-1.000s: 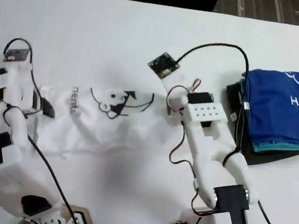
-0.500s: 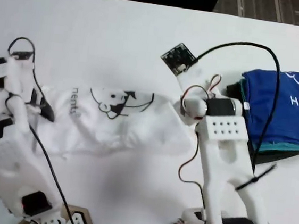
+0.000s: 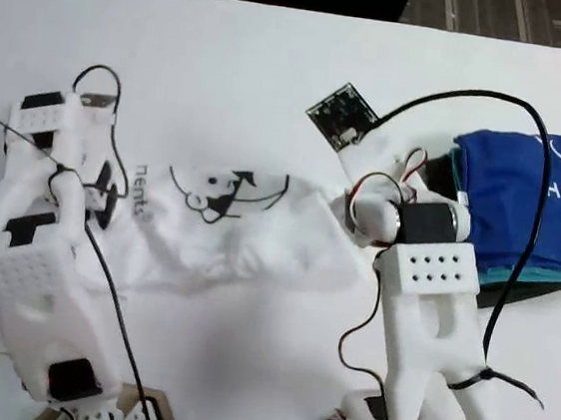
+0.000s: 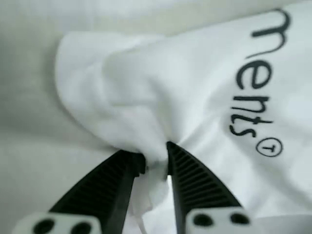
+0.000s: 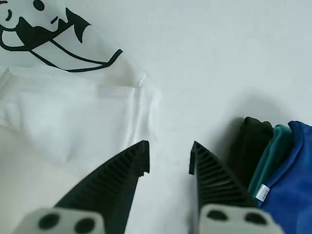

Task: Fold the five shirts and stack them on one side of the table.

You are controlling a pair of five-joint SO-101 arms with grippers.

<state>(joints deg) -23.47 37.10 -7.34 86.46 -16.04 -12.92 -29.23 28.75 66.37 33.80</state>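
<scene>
Left gripper (image 4: 155,156) clamps a white shirt (image 4: 204,87) fold between its jaws; right gripper (image 5: 168,157) jaws gape, stack (image 5: 287,170) beside them.

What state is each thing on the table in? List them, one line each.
white shirt: rumpled, lying in a long strip, not on the stack.
stack of shirts: folded, blue on top, teal and black edges showing beneath.
left gripper: shut on a bunched edge of the white shirt.
right gripper: open, empty, beside the white shirt's other end.
</scene>
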